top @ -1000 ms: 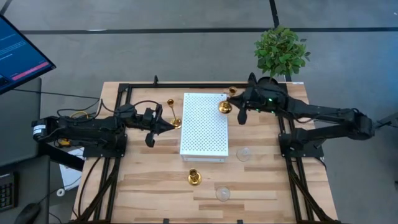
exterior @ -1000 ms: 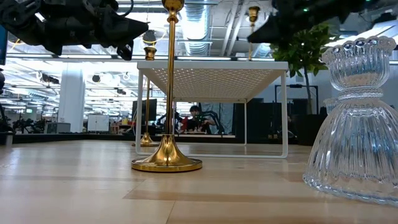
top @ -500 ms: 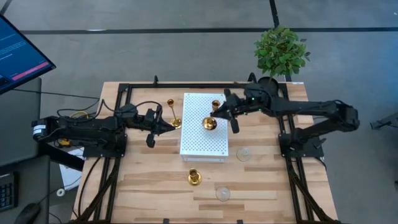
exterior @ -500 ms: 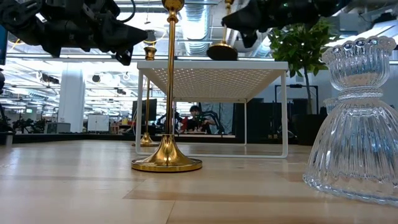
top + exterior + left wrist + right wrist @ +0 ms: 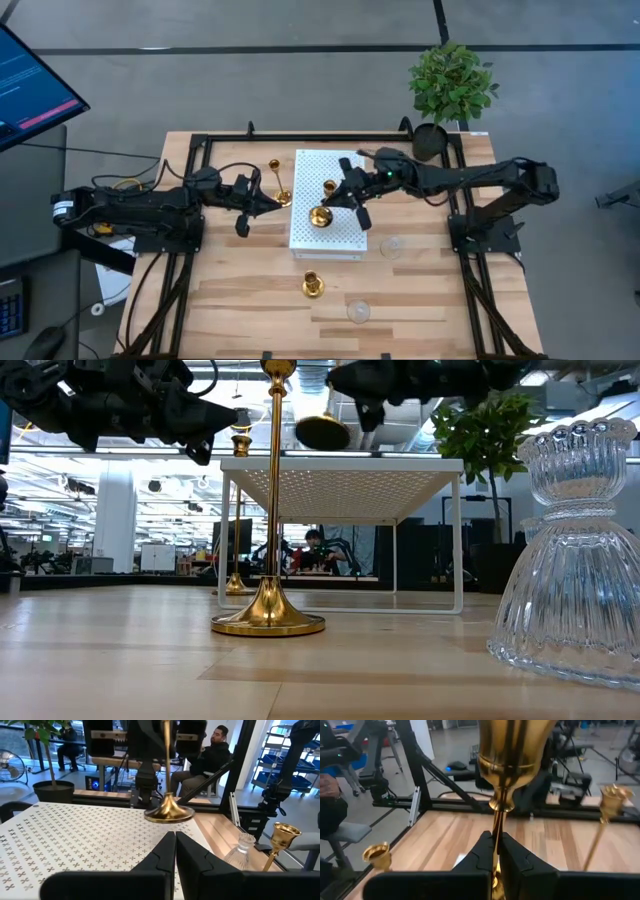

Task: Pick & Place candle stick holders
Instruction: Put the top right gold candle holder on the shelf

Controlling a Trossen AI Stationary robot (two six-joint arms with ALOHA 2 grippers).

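My right gripper is shut on a thin-stemmed gold candle stick holder above the white perforated shelf. My left gripper hovers shut and empty by the shelf's left edge. A tall gold holder stands on its round base left of the shelf. A tall gold holder stands near the front. Two clear glass holders rest on their bases to the right of it. My right gripper pinches the holder's thin stem between its two fingers, just below the cup. The fingers come about level from the table's right and lie across the stem. The holder is lifted clear, its round base over the shelf top, tilted with the cup toward the far edge.
A potted green plant stands at the far right corner. The black frame rails run along the table's sides. People sit in the room beyond the table. Bare wood lies at the near left.
My right gripper has carried the gold holder from the shelf's far right corner toward the table's left and near edges, out over the shelf top, swinging round as it went. The holder stays lifted.
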